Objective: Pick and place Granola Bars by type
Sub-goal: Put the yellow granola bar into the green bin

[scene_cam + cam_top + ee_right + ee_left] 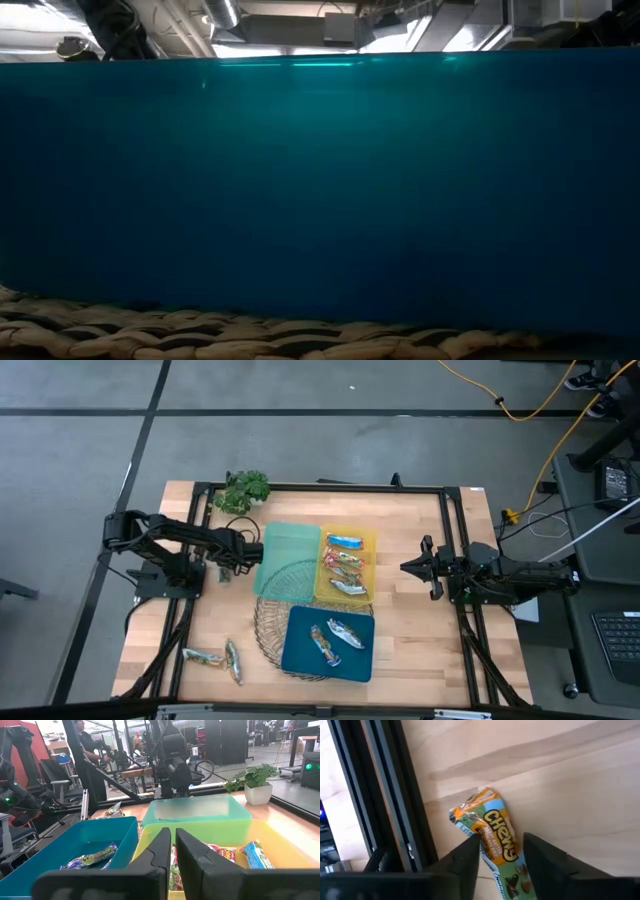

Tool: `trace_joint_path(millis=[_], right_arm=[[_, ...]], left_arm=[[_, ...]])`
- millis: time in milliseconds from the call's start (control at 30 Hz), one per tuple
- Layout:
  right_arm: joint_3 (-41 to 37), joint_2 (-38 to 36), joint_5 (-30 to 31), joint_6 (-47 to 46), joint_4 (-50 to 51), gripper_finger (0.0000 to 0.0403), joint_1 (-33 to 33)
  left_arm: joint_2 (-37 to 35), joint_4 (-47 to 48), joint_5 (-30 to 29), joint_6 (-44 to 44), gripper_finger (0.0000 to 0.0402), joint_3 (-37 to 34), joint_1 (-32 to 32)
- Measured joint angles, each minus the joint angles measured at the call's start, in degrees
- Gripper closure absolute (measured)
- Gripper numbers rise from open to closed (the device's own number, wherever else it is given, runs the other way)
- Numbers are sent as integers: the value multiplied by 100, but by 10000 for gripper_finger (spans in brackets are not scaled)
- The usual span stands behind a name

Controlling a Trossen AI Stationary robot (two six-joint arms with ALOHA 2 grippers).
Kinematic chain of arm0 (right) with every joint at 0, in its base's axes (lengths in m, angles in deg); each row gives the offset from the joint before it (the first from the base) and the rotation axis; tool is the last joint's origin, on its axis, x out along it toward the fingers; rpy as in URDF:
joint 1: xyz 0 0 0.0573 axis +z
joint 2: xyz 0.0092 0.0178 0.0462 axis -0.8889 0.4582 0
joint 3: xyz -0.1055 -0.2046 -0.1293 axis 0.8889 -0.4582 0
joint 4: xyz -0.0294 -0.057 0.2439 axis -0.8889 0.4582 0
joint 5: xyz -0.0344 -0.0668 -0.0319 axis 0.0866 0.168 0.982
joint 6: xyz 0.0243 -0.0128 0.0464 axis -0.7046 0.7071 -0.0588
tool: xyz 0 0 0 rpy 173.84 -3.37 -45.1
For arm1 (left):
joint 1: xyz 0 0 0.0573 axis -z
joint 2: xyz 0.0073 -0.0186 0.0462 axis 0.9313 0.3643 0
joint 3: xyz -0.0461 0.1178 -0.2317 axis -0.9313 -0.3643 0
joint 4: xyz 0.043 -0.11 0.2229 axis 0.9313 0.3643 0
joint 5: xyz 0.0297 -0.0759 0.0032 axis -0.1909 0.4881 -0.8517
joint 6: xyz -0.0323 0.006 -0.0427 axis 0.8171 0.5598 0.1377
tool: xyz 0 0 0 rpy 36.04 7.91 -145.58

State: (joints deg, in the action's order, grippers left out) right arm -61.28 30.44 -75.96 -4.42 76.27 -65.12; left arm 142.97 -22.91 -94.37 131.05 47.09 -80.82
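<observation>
My left gripper (224, 563) is at the table's left side, by the green tray's (285, 555) left wall, closing on a green-and-orange "Chewy" granola bar (495, 827). My right gripper (405, 568) hovers right of the yellow tray (372, 540), shut and holding nothing (173, 847). Several bars lie in the yellow tray (250, 855), and two lie in the blue tray (328, 643). Two more bars (205, 657) (233, 661) lie on the wood near the near-left corner. My left gripper is closing its two fingers (470, 852) on the bar across the bar's width, at its long edges (487, 842). The bar lies on the table beneath the fingers, and its crimped end (470, 807) sticks out past them. The fingers come from above.
A woven basket (275, 622) sits under the trays. A potted plant (243, 490) stands at the far-left corner. Black frame rails (395, 795) run close beside my left gripper. The blue tray's wall (320, 180) fills the low view. People show in the room beyond the table (87, 742).
</observation>
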Motion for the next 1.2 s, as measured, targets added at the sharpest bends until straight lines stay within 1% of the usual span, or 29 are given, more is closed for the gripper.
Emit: trace_joint_path(millis=[233,433,600,900,1067,1200], right_arm=[[0,-2,0,-4,-1,370,0],[0,0,0,-7,-1,370,0],[0,0,0,-7,1,370,0],[0,-1,0,-4,1,370,0],[0,-2,0,-4,-1,370,0],[0,0,0,-1,1,370,0]], left_arm=[[-5,-31,-22,2,319,-54,2],[-31,-34,-20,-7,348,-56,2],[-217,-41,14,-35,354,12,13],[-689,25,-82,-458,355,371,7],[-1073,374,-222,-614,355,698,7],[-1427,604,-281,-932,355,1034,7]])
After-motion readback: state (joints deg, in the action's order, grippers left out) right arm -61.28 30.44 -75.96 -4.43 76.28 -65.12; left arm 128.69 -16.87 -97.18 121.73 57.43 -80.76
